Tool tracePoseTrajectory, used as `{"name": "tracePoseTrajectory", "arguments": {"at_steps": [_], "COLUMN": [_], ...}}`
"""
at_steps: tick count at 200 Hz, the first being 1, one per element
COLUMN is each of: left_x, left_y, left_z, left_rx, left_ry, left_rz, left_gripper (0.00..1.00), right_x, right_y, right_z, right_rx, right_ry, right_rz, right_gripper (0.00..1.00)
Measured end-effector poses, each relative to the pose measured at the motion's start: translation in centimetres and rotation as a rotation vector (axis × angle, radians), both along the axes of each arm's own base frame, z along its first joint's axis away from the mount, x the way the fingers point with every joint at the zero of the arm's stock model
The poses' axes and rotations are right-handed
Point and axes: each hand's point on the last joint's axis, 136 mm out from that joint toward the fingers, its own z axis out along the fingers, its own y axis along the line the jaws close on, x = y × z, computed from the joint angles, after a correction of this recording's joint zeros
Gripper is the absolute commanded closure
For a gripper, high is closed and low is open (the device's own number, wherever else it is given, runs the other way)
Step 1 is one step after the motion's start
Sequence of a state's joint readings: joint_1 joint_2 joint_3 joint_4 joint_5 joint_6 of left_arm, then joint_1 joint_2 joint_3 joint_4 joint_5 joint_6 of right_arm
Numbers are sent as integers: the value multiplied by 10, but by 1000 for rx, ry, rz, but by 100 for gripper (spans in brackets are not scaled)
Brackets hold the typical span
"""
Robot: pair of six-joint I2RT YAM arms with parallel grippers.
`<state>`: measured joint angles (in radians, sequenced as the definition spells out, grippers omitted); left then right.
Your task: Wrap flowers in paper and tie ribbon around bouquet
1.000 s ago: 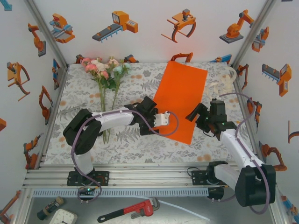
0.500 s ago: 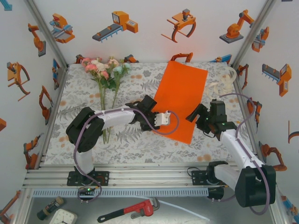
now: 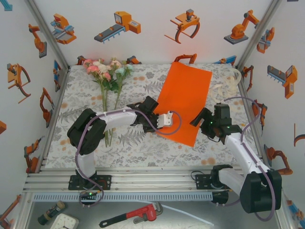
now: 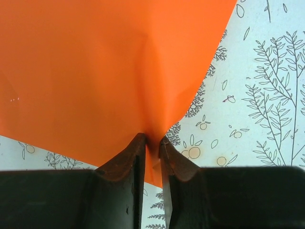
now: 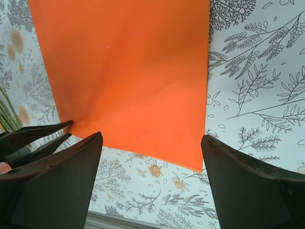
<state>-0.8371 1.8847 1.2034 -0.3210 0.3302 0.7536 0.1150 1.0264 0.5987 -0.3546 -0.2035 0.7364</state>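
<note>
The left hand (image 4: 152, 140) is pinched narrow on the paper (image 4: 95, 62). Its two fingertips meet on the sheet's near edge with only the sheet between them. From that pinch a soft ridge runs up the sheet, away from the hand.

The right hand (image 5: 151, 137) is spread wide and holds nothing. It hangs over the sheet's near corner, and the left fingers (image 5: 47, 131) lie just off its left side. The rest of the paper lies flat on the table (image 3: 138, 148), stretching away ahead of both hands. The flowers (image 3: 106, 71) lie further left, beyond the left hand and well apart from the sheet.

I judge the paper light and thin. It is stiff enough to keep a fold but buckles at once where it is squeezed, as the ridge shows. One pinch at an edge will probably let the free part sag or swing, and a hard tug could crease or tear it.

An edge or corner is the place to take hold, since the flat middle offers the fingers nothing to close on. The corner under the right hand looks like a good second hold to keep the sheet spread. The flowers seem light and floppy, so they are best taken by the stems, not the blooms.
</note>
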Motion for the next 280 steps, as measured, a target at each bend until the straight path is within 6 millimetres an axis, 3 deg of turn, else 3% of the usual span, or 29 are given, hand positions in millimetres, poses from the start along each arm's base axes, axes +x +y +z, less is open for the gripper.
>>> {"name": "tracePoseTrajectory", "arguments": {"at_steps": [41,64,90,153,194,256,280], "left_x": [5,6,6,7,7,8,8], "left_y": [-2,-4,-6,-7,-7,-8,-8], "left_z": [4,6,8,9,9,10,10], "left_rx": [-39,-55,-68,-79,-79,-85,-85], "left_ry": [43,62,73,85,89,85,85], "left_rz": [52,77,92,113,119,120,120], "left_gripper": [77,79,81,82,83,84,84], "right_x": [-17,-32,-49,-33,-23,-11,-8], "right_y": [7,39,75,116,127,118,117], "right_z": [-2,0,-16,-46,-53,-43,-41], "right_rx": [62,184,301,420,453,457,452], "right_ry": [56,37,83,187,180,100,78], "right_rz": [-22,-17,-58,-260,-311,-369,-370], "right_gripper": [18,18,18,22,37,58,74]}}
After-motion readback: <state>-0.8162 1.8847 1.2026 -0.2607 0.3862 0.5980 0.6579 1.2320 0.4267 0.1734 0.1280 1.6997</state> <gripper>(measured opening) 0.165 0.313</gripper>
